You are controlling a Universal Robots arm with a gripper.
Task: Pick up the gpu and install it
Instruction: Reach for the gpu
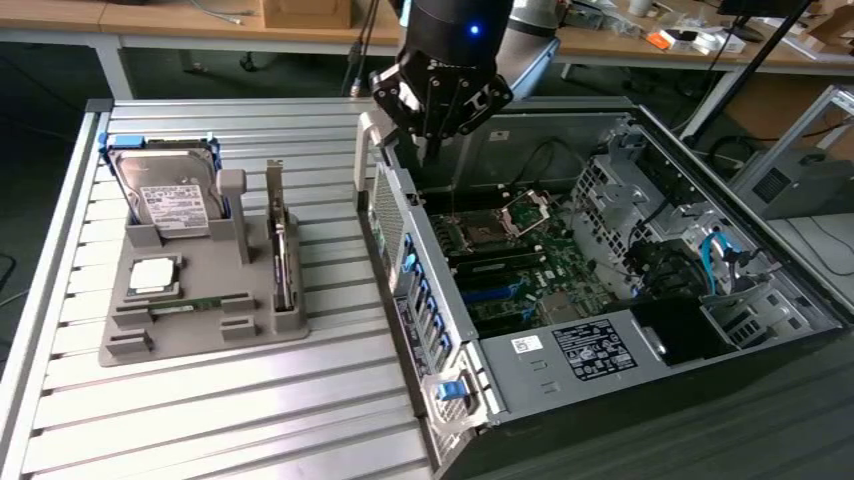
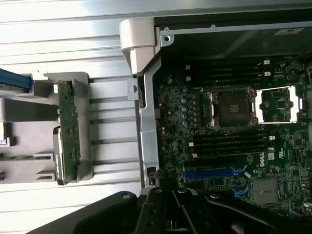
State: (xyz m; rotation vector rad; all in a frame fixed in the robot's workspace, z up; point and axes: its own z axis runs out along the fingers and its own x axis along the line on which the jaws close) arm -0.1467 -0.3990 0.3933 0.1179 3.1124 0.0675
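Exterior view: camera off the arm, raised, angled steeply down, middle range. It covers a ribbed silver metal table (image 1: pixel 200 420), with a grey moulded parts holder (image 1: pixel 200 335) at the exterior view's left and an open black computer case (image 1: pixel 667 425) at its right.

Wrist view: camera on the arm, facing straight down past the black gripper (image 2: pixel 168 195), close range.

Shared ground: the holder (image 2: pixel 80 97), the thin upright gpu (image 1: pixel 280 262) (image 2: pixel 68 131), the green motherboard (image 1: pixel 527 275) (image 2: pixel 229 156), and the square silver processor socket (image 1: pixel 481 232) (image 2: pixel 231 108).

The gpu (image 1: pixel 282 265) stands edge-on, its green face seen at a slant in the wrist view; the arm (image 1: pixel 461 25) is cut off at the exterior view's upper edge.
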